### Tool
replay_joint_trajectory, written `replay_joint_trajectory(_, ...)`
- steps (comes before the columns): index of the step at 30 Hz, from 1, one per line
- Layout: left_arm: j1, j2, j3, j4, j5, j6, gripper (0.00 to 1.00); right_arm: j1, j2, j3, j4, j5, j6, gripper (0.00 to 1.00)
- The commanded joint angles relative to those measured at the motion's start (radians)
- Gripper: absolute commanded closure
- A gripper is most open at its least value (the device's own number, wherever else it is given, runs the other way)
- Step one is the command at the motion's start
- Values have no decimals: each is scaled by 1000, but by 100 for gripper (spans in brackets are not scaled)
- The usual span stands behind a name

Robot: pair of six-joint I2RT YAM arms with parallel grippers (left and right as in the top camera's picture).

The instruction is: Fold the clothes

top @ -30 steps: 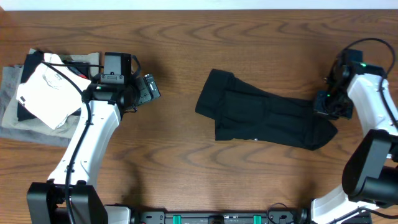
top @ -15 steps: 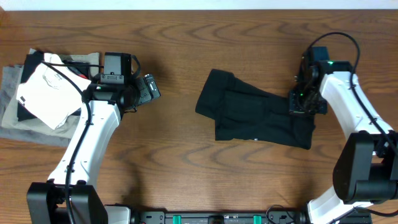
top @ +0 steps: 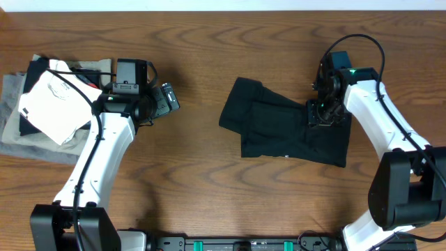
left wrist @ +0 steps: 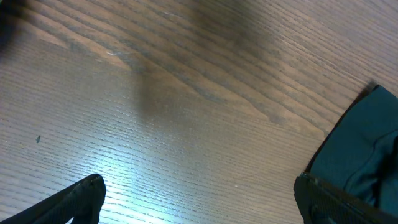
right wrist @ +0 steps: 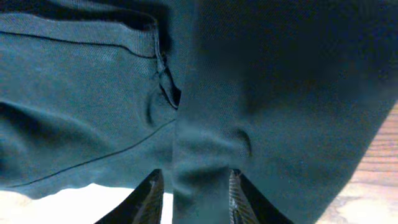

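A black garment [top: 279, 129] lies partly folded at the table's middle right. My right gripper [top: 319, 113] is closing on its right edge, over the garment's right part; in the right wrist view the dark cloth [right wrist: 267, 93] fills the frame, between the fingers [right wrist: 194, 196]. My left gripper [top: 167, 99] is open and empty, left of the garment. In the left wrist view the fingers [left wrist: 199, 196] spread wide over bare wood, with the garment's corner [left wrist: 367, 143] at the right.
A stack of folded clothes [top: 45, 104] sits at the table's left edge, white on top of black and grey pieces. Bare wood [top: 195, 174] lies between the stack and the black garment.
My right gripper has carried the garment's right end leftward over the garment, shortening it. The left arm has not moved.
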Motion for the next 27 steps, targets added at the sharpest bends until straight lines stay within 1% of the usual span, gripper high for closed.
replay_joint_trajectory(1,6,0,-13,0,-12,6,2,-29,-21,89,-33,-2,18,69)
replay_joint_trajectory(3,6,0,-13,0,-12,6,2,-52,-21,129,-57,-2,18,70)
replay_joint_trajectory(4,6,0,-13,0,-12,6,2,-65,-21,146,-66,-11,17,73)
replay_joint_trajectory(6,6,0,-13,0,-12,6,2,-82,-22,154,-79,-42,13,83)
replay_joint_trajectory(8,6,0,-13,0,-12,6,2,-88,-21,148,-122,-49,-6,91)
replay_joint_trajectory(11,6,0,-13,0,-12,6,2,-87,-21,123,-156,-23,-6,99)
replay_joint_trajectory(16,6,0,-13,0,-12,6,2,-84,-21,10,-111,-47,6,99)
replay_joint_trajectory(23,6,0,-13,0,-12,6,2,-57,-21,-171,55,-249,6,99)
replay_joint_trajectory(27,6,0,-13,0,-12,6,2,-27,-21,-249,124,-286,27,99)
